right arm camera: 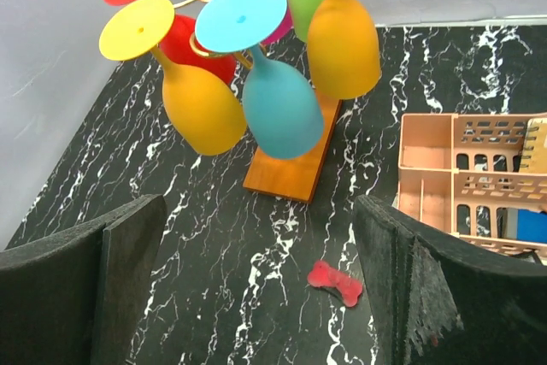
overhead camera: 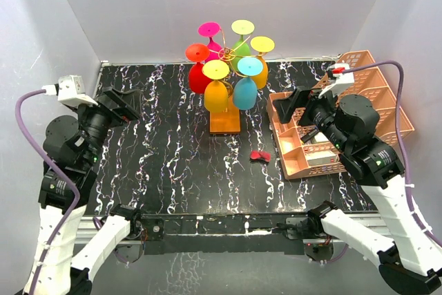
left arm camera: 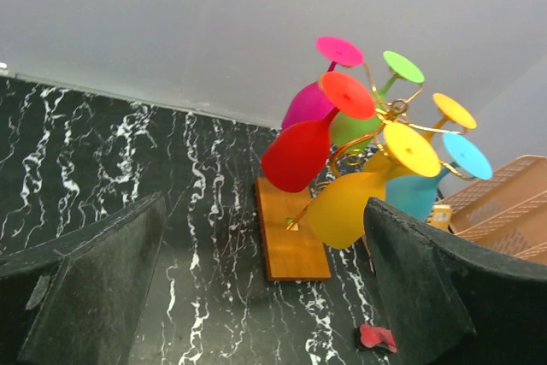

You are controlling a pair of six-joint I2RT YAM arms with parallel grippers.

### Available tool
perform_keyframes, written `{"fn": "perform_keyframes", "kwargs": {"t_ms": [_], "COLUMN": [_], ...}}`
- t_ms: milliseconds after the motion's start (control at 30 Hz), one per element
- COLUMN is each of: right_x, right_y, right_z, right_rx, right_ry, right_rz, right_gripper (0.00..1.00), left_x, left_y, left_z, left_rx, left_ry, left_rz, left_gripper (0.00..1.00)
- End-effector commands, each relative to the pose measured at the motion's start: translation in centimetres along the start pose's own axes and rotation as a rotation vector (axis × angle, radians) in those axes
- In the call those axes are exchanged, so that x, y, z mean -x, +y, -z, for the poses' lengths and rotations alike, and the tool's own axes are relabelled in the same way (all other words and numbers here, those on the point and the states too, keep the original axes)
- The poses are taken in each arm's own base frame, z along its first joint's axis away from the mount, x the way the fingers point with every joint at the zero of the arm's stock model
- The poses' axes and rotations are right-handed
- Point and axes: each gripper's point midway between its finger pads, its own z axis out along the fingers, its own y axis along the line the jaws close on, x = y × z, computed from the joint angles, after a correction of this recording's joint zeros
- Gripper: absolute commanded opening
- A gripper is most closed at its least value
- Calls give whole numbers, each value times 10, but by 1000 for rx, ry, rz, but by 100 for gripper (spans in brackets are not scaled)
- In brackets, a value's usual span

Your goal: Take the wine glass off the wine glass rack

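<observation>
The wine glass rack (overhead camera: 225, 52) is a gold wire stand on an orange-brown wooden base (overhead camera: 224, 123) at the table's middle back. Several coloured wine glasses hang upside down from it: yellow (overhead camera: 216, 94), blue (overhead camera: 244, 92), red (overhead camera: 199, 78), orange (overhead camera: 260, 70), pink and green behind. My left gripper (overhead camera: 122, 105) is open and empty, well left of the rack. My right gripper (overhead camera: 294, 105) is open and empty, right of the rack. The left wrist view shows the red glass (left arm camera: 297, 153) and yellow glass (left arm camera: 346, 207) nearest. The right wrist view shows the yellow glass (right arm camera: 202, 107) and blue glass (right arm camera: 280, 108) nearest.
A peach plastic lattice organiser (overhead camera: 387, 98) stands at the right, under my right arm. A small red bone-shaped piece (overhead camera: 260, 156) lies on the black marbled table (overhead camera: 173, 164) in front of the rack base. White walls close the back and sides.
</observation>
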Motion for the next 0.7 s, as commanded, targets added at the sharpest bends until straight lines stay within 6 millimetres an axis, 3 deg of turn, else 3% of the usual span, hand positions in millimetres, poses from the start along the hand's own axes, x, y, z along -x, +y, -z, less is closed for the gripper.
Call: {"fn": "perform_keyframes", "kwargs": {"t_ms": [0, 333, 667], "right_x": [-7, -26, -20], "right_y": [0, 2, 9], "right_z": [-1, -12, -23], "right_rx": [-32, -68, -61], "right_ry": [21, 89, 59], "right_rz": [-45, -105, -179], "right_gripper": [99, 99, 99], "left_x": [0, -23, -31], "left_y": [9, 21, 15], "left_z": [-5, -23, -37], "left_rx": [23, 28, -16], "left_ry": [-37, -16, -17], "left_rz": [5, -9, -28], "left_gripper": [97, 97, 97]}}
